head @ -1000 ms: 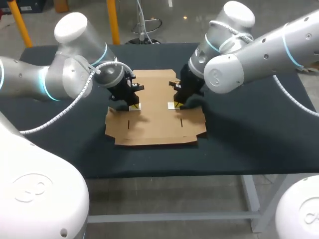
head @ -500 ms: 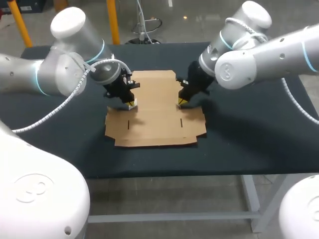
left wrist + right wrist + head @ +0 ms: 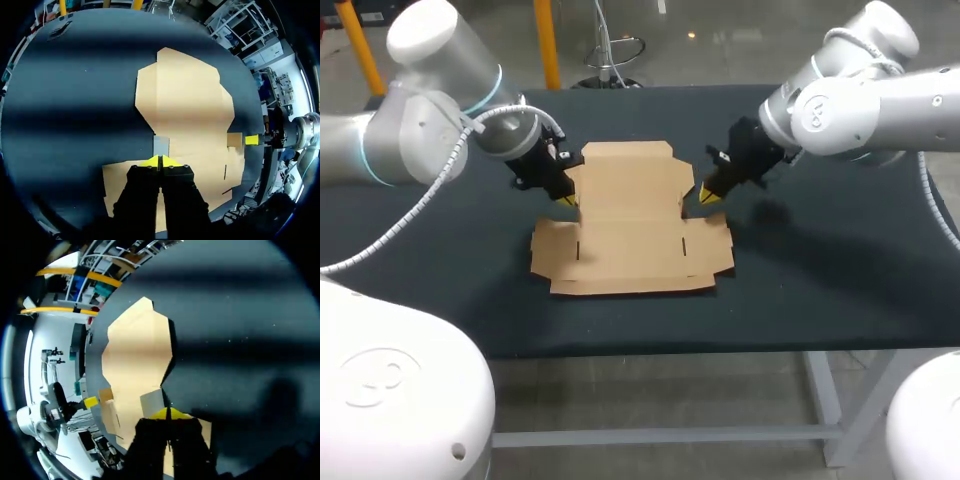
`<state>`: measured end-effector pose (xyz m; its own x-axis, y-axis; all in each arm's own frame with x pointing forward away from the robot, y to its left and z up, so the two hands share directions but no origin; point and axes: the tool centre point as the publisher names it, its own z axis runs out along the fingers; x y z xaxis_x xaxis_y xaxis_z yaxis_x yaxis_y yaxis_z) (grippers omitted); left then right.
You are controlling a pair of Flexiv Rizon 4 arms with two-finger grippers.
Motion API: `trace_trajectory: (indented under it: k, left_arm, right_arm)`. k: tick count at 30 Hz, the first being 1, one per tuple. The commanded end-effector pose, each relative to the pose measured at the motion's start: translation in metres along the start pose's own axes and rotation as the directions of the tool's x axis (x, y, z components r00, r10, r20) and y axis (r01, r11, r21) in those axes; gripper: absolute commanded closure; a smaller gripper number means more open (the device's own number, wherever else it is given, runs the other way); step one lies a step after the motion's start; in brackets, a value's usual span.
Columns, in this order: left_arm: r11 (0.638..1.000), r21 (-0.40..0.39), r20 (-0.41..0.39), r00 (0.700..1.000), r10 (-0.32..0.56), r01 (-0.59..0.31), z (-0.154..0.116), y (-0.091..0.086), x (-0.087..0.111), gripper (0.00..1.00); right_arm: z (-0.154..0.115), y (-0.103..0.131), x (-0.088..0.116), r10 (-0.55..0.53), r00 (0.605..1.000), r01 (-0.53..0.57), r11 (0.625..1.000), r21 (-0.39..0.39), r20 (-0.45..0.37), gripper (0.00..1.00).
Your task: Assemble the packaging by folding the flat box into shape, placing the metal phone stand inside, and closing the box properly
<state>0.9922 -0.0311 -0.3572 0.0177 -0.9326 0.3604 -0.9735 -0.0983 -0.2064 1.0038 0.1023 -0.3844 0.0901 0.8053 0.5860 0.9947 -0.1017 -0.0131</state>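
The flat brown cardboard box (image 3: 630, 225) lies unfolded in the middle of the black table. My left gripper (image 3: 566, 199) hovers shut and empty at the box's left side notch. My right gripper (image 3: 708, 195) hovers shut and empty at the right side notch. In the left wrist view the shut yellow tips (image 3: 160, 161) sit over the cardboard's (image 3: 190, 100) edge, beside a small grey flap (image 3: 161, 145). In the right wrist view the shut tips (image 3: 168, 413) stand at the cardboard's (image 3: 135, 355) opposite edge. No metal phone stand shows in any view.
The black table top (image 3: 820, 270) stretches out on both sides of the cardboard. The table's front edge (image 3: 720, 350) runs a short way below the box's near flaps.
Both grippers have lifted off the cardboard and drawn apart, the left one leftward and back, the right one rightward and back. The cardboard has stayed flat, except for the two small flaps at the side notches, which have sprung up.
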Motion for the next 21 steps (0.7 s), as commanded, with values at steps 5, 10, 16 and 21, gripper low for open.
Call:
trace_trajectory:
  k: [5,10,16,21]
  left_arm:
    - [1.000,0.022,0.004,1.000,0.000,0.000,-0.033,0.023,-0.001,1.00]
    - [1.000,0.023,0.001,1.000,-0.008,0.008,-0.052,0.037,-0.005,1.00]
    - [0.999,0.031,-0.004,1.000,-0.019,0.019,-0.072,0.062,-0.011,1.00]
    - [0.999,0.036,-0.021,0.999,-0.026,0.026,-0.081,0.091,-0.015,1.00]
  right_arm:
    - [-0.036,-0.018,-0.004,0.000,1.000,-0.001,1.000,-0.016,-0.023,1.00]
    - [-0.054,-0.032,-0.007,-0.008,1.000,0.007,1.000,-0.019,-0.025,1.00]
    - [-0.071,-0.058,-0.015,-0.013,1.000,0.013,0.999,-0.029,-0.007,1.00]
    - [-0.081,-0.076,-0.027,-0.016,1.000,0.016,0.999,-0.031,-0.005,1.00]
